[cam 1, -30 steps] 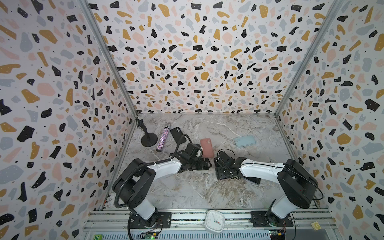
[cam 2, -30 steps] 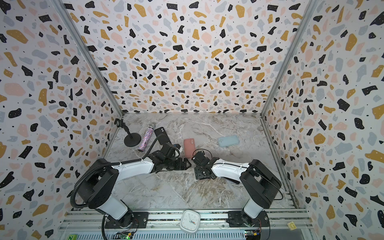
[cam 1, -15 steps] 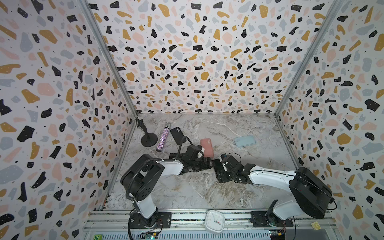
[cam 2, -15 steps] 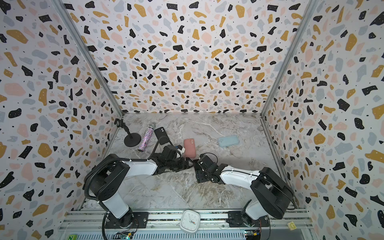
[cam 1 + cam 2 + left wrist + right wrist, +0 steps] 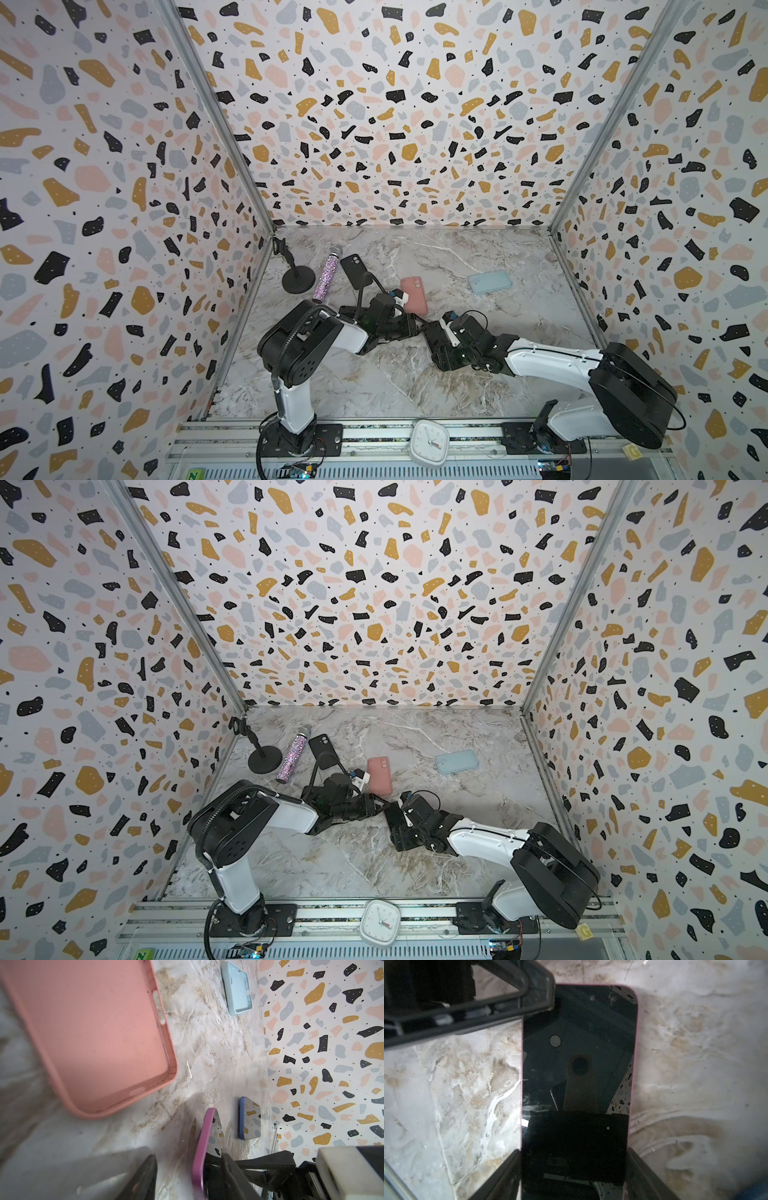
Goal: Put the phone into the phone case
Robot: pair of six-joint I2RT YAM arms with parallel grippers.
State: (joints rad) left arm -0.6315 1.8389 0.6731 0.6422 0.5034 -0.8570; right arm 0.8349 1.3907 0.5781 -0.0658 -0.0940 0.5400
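My right gripper (image 5: pixel 574 1152) is shut on the sides of the phone (image 5: pixel 579 1053), which has a dark screen and a magenta rim. The phone is held just above the marble floor. My left gripper (image 5: pixel 189 1156) straddles the phone's far end (image 5: pixel 202 1147). One finger (image 5: pixel 228 1167) lies against the screen side and a gap shows at the other finger (image 5: pixel 145 1178). The pink phone case (image 5: pixel 413 294) (image 5: pixel 89 1032) lies hollow side up just beyond both grippers. In both top views the left gripper (image 5: pixel 409 322) (image 5: pixel 374 806) and the right gripper (image 5: pixel 434 332) (image 5: pixel 395 814) meet mid-floor.
A light blue case (image 5: pixel 489 281) lies at the back right. A blue-rimmed phone (image 5: pixel 249 1120) lies under the right forearm. A black phone (image 5: pixel 356 270), a glitter microphone (image 5: pixel 326 276) and a black stand (image 5: pixel 297 278) sit at the back left. A white clock (image 5: pixel 428 440) sits on the front rail.
My left jaws have narrowed around the phone's end. The right gripper has kept its hold on the phone, and the right arm's elbow has swung out to the right.
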